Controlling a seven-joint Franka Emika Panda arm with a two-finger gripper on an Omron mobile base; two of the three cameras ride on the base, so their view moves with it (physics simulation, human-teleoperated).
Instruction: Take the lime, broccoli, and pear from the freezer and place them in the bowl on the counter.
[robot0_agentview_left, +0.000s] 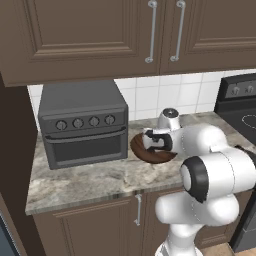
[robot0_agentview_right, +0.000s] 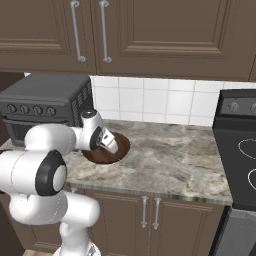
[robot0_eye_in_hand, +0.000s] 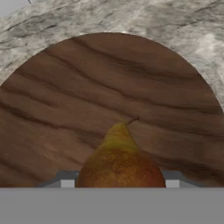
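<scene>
I have gripper (robot0_eye_in_hand: 119, 186) clamped on pear (robot0_eye_in_hand: 120, 164), poised above bowl (robot0_eye_in_hand: 57, 113). Bowl looks bare; lime, broccoli probably pending.

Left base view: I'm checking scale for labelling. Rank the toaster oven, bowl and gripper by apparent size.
1. toaster oven, clearly largest.
2. bowl, partly hidden by the hand.
3. gripper, smallest, though it is nearer the camera, so this is unsure.
</scene>
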